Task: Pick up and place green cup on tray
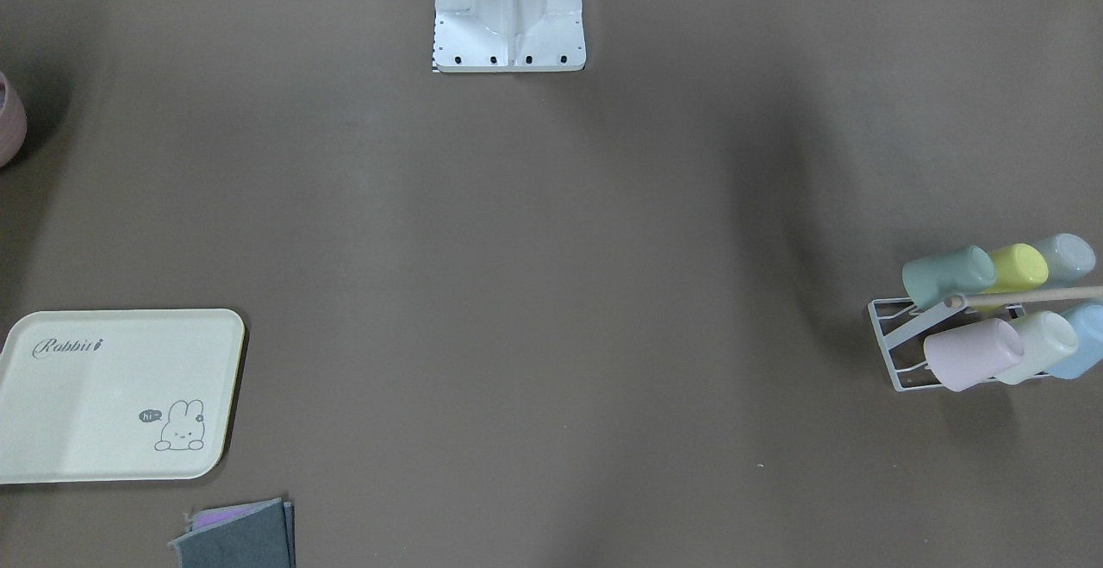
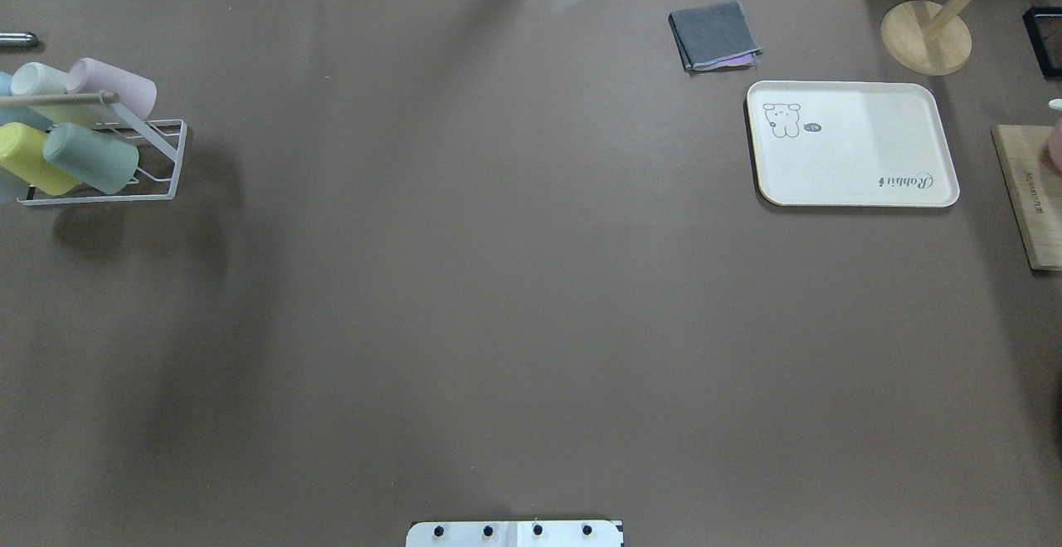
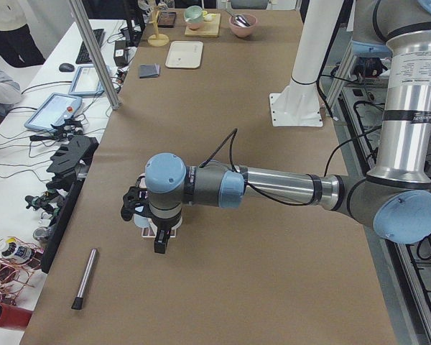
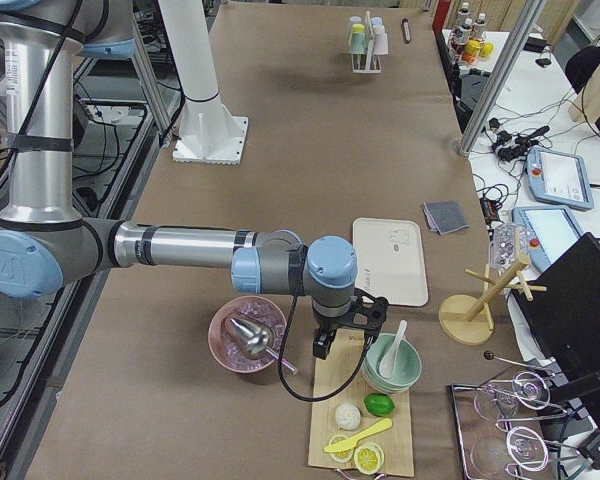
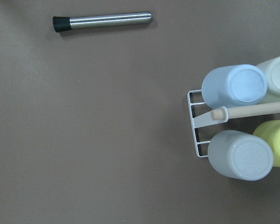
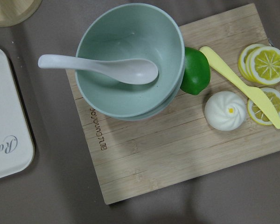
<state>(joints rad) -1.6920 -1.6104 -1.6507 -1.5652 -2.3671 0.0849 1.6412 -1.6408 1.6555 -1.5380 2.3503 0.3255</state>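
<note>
Brown worktop [image 1: 551,292]: green cup [image 1: 946,276] racked, tray [image 1: 95,396] at the opposite end.
Neighbour cups [image 1: 1018,268] could snag a grasp; the jaws are spread.

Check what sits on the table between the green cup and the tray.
Nothing: in the overhead view the stretch of table from the green cup to the tray is bare. The grey cloth lies off that line.

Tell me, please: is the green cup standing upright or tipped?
Upright, but upside down. The green cup stands on the white wire rack, closed base pointing up, beside the yellow cup.
</note>
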